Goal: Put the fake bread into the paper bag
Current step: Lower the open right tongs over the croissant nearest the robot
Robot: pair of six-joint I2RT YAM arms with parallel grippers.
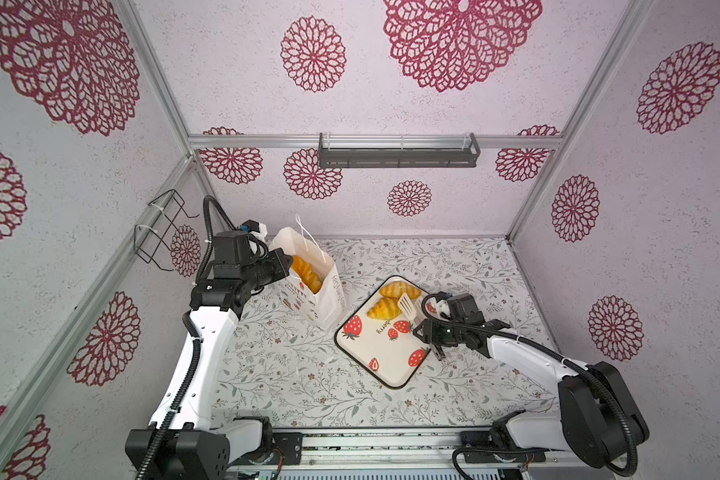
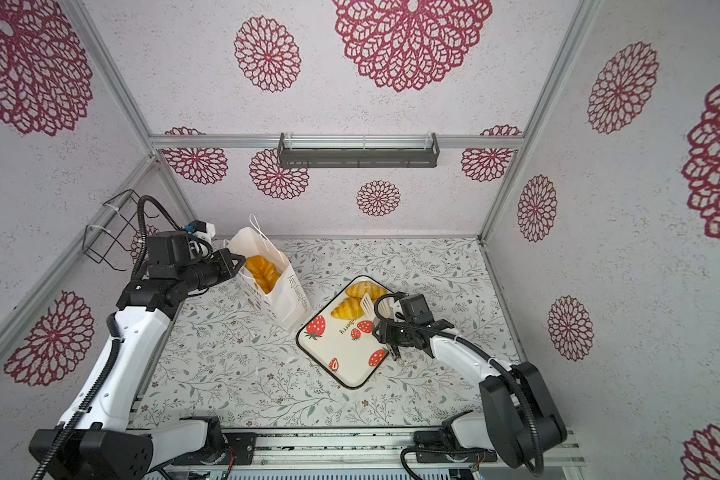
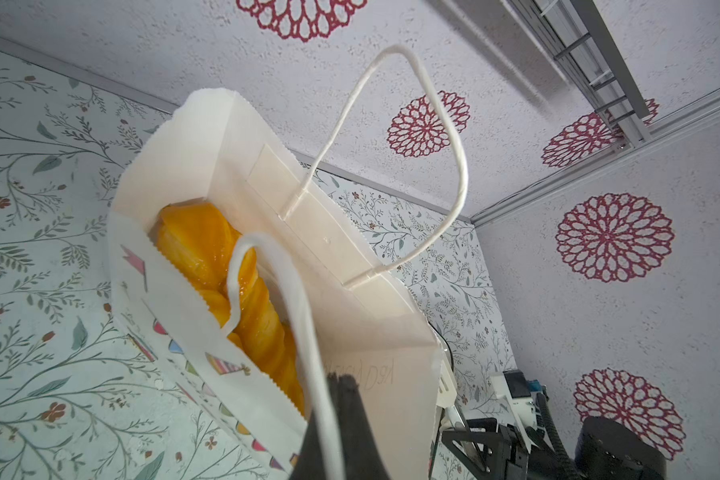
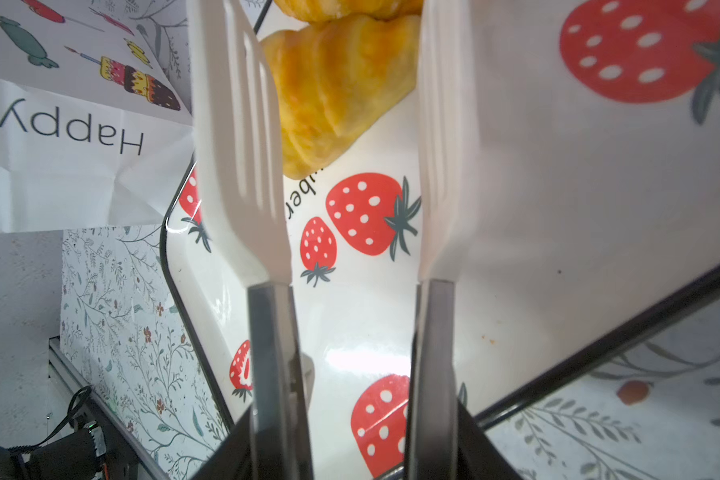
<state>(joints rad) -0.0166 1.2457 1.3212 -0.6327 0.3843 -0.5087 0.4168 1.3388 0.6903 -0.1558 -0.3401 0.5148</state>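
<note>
Fake bread [image 3: 258, 316] in paper bag [image 3: 341, 249], two croissants [image 1: 385, 308] on tray [image 1: 387, 359], tongs [image 4: 242, 166] spread

"Happy" is read, upside down, in grey on the paper bag [image 4: 59, 174]; "Day" is seen on its side. "berry" is printed on the strawberry tray [image 1: 366, 345].

From my station I count one paper bag [image 1: 329, 293] with two cord handles [image 3: 463, 178]. One plaited loaf [image 3: 262, 320] shows inside it; I cannot count whatever pieces lie beneath. There is one tray [image 1: 375, 357], and on it two croissants [image 1: 400, 289]. I have two arms to work with, the left arm [image 1: 208, 345] and the right arm [image 1: 528, 353], and one pair of tongs [image 4: 273, 353] with two white slotted blades [image 4: 238, 137]. The walls carry one wire rack [image 1: 159, 232] and one dark shelf [image 1: 398, 157].
</note>
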